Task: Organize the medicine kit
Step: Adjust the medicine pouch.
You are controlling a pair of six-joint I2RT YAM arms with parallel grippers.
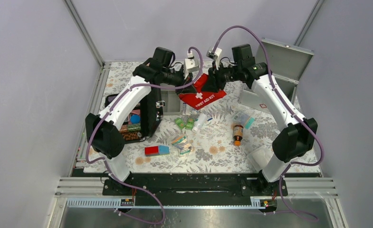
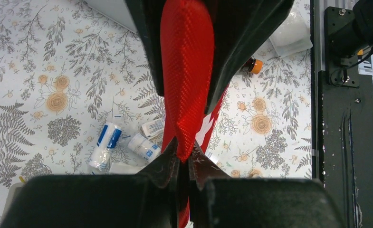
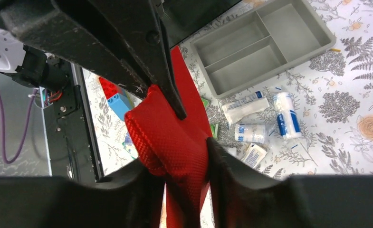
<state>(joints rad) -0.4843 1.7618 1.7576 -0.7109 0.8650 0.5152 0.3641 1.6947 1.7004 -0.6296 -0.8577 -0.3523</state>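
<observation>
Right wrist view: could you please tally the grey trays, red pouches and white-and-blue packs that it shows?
Tray: 1
Pouch: 1
White-and-blue packs: 4
Total: 6

Pouch [image 1: 202,97] spans the gap between left gripper [image 1: 193,87] and right gripper [image 1: 215,85]; below them rolls [image 2: 106,145] and tray [image 3: 265,45] block; mat [image 2: 42,57] beyond lies bare.
</observation>
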